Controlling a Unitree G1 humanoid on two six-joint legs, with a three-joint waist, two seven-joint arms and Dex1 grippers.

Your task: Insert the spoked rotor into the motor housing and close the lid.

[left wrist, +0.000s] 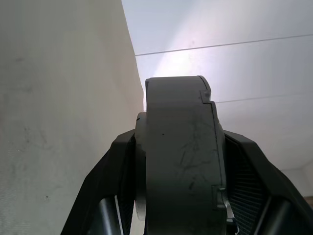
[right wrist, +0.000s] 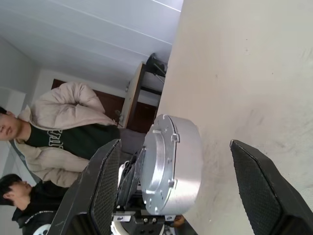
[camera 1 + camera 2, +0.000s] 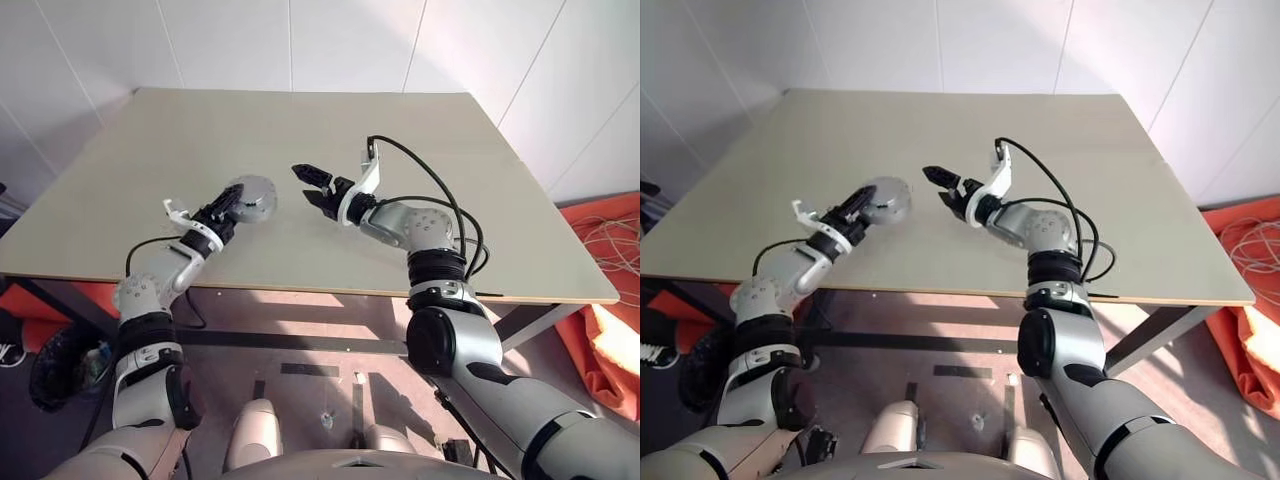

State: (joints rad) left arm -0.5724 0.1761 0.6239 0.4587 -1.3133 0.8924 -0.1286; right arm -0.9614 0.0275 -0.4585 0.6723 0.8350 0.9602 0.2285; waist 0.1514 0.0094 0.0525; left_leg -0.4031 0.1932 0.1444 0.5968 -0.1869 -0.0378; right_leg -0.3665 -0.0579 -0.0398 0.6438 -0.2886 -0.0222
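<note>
The left tool (image 3: 232,203) grips the closed motor housing (image 3: 254,196), lid on, up above the surface (image 3: 420,130). The right tool (image 3: 313,187) hangs spread and empty just beside it, so assembly looks essentially finished.

a pale beige table (image 3: 300,130) fills the middle of the frame, its top bare and sunlit. white panelled walls (image 3: 300,40) run across the top. orange cloth (image 3: 610,330) with pale cord lies at lower right, and more orange shows at lower left. sun patches fall on the floor (image 3: 300,320) under the table. the right wrist view shows two people (image 2: 58,142) beyond the table's edge.
</note>
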